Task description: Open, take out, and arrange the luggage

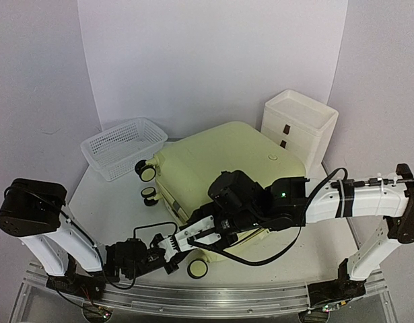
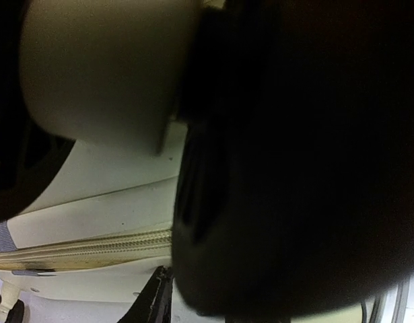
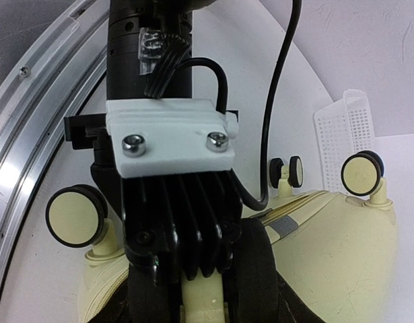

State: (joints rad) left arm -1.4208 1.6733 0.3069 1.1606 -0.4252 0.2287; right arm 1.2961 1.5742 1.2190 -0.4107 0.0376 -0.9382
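Closed luggage (image 1: 223,158) under the left pincer (image 1: 193,237) and the right pincer (image 1: 223,221), a wheel (image 1: 196,268) just beside them, how wide either pincer stands we cannot tell.

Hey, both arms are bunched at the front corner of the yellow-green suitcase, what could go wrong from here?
The left tool and right tool sit almost touching by the near wheel of the luggage, so they may collide. The left wrist view is mostly blocked, so finding the zipper could be hard. The black cable looping low over the near edge might snag.

White arm links (image 1: 368,200), black cables (image 3: 283,60)
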